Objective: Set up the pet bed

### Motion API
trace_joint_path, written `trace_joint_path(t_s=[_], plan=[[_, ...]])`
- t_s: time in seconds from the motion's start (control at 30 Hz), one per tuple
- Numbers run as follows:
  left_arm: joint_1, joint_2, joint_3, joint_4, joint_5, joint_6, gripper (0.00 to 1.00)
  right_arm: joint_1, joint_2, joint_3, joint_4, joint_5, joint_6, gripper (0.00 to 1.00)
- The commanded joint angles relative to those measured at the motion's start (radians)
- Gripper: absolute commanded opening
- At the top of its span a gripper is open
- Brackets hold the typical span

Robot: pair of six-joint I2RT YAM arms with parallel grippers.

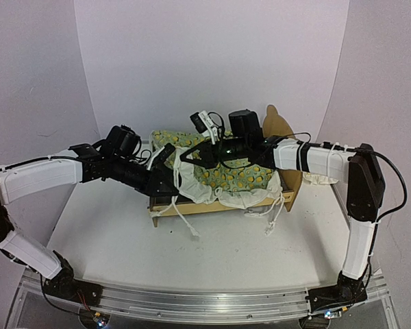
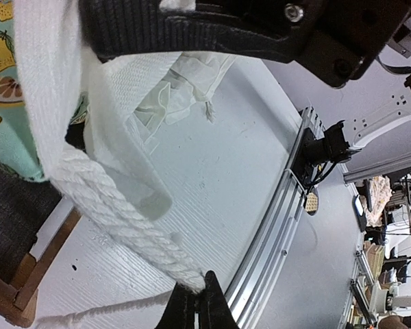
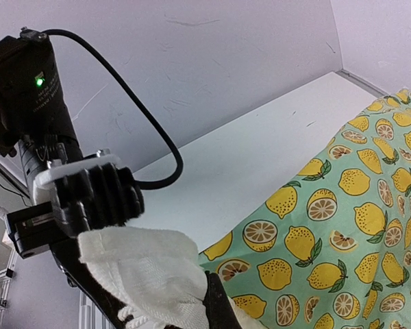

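Pet bed (image 1: 219, 205) holding lemon-print blanket (image 1: 236, 179), left hand (image 2: 195, 307) clenched on its white cord (image 2: 123, 219), right hand (image 3: 218, 305) pinching ruffle (image 3: 151, 267)

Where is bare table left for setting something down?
The white table is bare between the light plywood bed frame and the metal base rail. Crowded at the frame: green-yellow lemon-print ruffled blanket, trailing white cords.
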Motion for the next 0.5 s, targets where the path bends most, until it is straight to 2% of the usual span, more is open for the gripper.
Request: trace_joint_path(t_s=[0.0,0.03,0.07,0.1,0.17,0.2,0.23,0.3,0.4,0.47], plan=[[-0.004,0.052,0.057,0.010,0.079,-0.007,0.05,-0.005,-0.043,0.023,0.022,-0.008,-0.005,0.00],[-0.004,0.065,0.054,0.015,0.096,-0.004,0.11,-0.006,-0.045,0.023,0.021,-0.009,-0.007,0.00],[-0.005,0.072,0.049,0.016,0.088,0.002,0.23,-0.005,-0.045,0.022,0.020,-0.011,-0.010,0.00],[-0.004,0.072,0.038,0.017,0.059,0.008,0.34,-0.005,-0.045,0.022,0.019,-0.012,-0.012,0.00],[-0.004,0.048,0.011,0.021,-0.008,0.021,0.47,-0.007,-0.043,0.025,0.015,-0.015,-0.015,0.00],[-0.004,0.026,-0.010,0.027,-0.060,0.020,0.58,-0.007,-0.042,0.028,0.012,-0.021,-0.016,0.00],[-0.003,-0.003,-0.036,0.042,-0.118,0.016,0.63,-0.008,-0.040,0.031,0.009,-0.028,-0.016,0.00],[-0.001,-0.058,-0.080,0.072,-0.224,0.000,0.64,-0.008,-0.036,0.034,0.007,-0.041,-0.016,0.00],[0.012,-0.148,-0.141,0.133,-0.385,-0.060,0.45,-0.010,-0.033,0.040,0.001,-0.052,-0.016,0.00],[0.014,-0.201,-0.186,0.213,-0.423,-0.080,0.38,-0.010,-0.035,0.039,-0.002,-0.059,-0.019,0.00]])
